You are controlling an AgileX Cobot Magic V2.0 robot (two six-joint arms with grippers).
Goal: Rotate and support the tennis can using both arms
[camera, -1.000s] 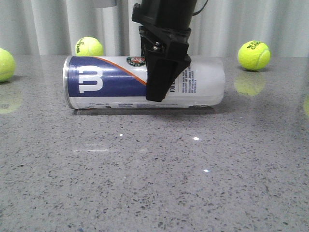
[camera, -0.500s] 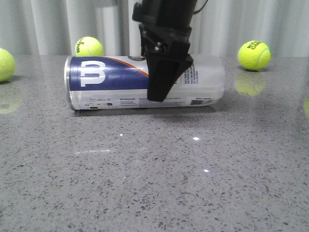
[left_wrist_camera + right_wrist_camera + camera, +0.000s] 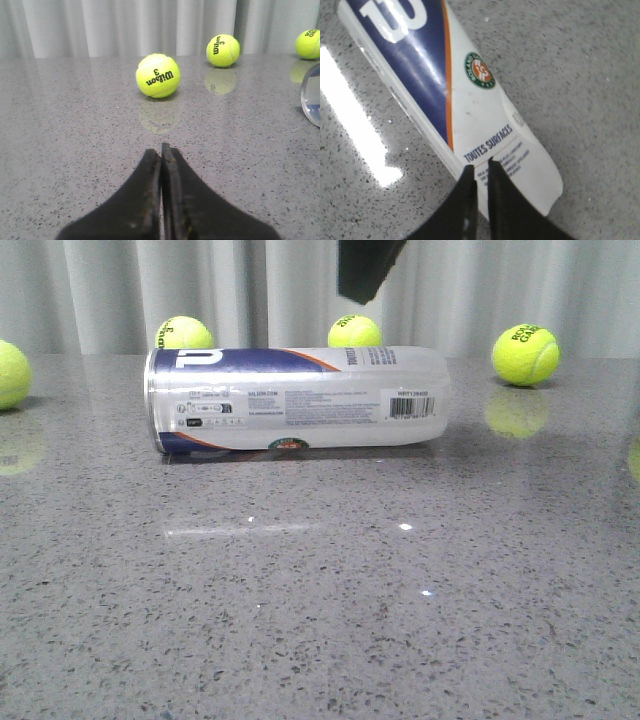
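Lying on its side on the grey table [image 3: 320, 620], the tennis can [image 3: 300, 398] shows its barcode; right claw [image 3: 481, 170] above it is nearly closed and left claw [image 3: 161, 150] nearby is pressed together.

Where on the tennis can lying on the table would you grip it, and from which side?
Grip the tennis can around its mid-body, near the barcode, coming down from above with the jaws set across its width. It lies on its side on the table, so the round wall faces up and both long sides are free. The right gripper already hangs above it, jaws nearly together; they would need to open first.
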